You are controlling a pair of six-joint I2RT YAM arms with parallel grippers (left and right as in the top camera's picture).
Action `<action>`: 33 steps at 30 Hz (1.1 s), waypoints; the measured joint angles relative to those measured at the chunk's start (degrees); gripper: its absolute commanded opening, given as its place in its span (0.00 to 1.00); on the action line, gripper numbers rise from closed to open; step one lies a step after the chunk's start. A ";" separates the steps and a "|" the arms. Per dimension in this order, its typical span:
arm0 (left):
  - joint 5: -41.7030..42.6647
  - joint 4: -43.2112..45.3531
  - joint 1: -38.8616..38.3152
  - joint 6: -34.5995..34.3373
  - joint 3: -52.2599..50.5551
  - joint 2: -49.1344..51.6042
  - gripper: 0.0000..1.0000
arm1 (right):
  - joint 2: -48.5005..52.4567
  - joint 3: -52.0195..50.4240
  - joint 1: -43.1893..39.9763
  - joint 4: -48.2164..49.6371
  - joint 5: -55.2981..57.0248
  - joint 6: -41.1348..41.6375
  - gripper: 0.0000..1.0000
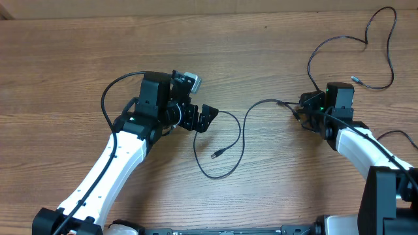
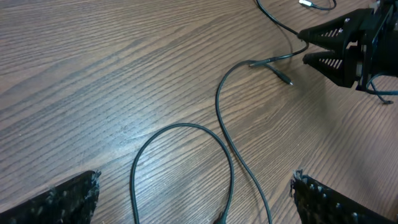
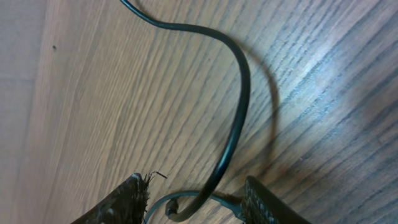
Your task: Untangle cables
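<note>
One thin black cable point(image 1: 239, 140) lies in a loose loop at the table's middle, with a plug end point(image 1: 216, 155) inside the loop. A strand runs right to my right gripper point(image 1: 302, 111). The second cable point(image 1: 390, 52) curls across the far right, its plug point(image 1: 356, 79) lying free. My left gripper point(image 1: 201, 119) is open at the loop's left edge. In the left wrist view its fingers point(image 2: 196, 179) straddle the loop point(image 2: 180, 126). My right gripper point(image 3: 196, 190) is open with a cable point(image 3: 239, 106) passing between its fingers. It also shows in the left wrist view point(image 2: 309, 47), next to a small plug point(image 2: 287, 80).
The wooden table point(image 1: 78, 59) runs to a pale back edge at the top. The arms' own thicker black wires point(image 1: 106, 98) point(image 1: 392, 134) arc beside the left arm and the right arm.
</note>
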 measured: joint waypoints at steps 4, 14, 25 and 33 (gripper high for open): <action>-0.07 0.00 0.00 0.00 0.00 0.00 1.00 | 0.28 0.00 0.00 0.52 0.46 0.39 0.49; -1.20 0.22 0.00 0.00 0.00 0.00 1.00 | 10.84 3.28 -0.52 6.64 0.33 0.35 0.14; -2.78 0.28 0.00 0.00 0.00 0.00 1.00 | 12.11 24.74 -0.70 -1.11 5.90 -14.08 0.10; -3.06 -0.09 0.00 0.00 0.00 0.00 1.00 | 12.81 33.57 -4.42 -1.90 18.62 -22.80 0.10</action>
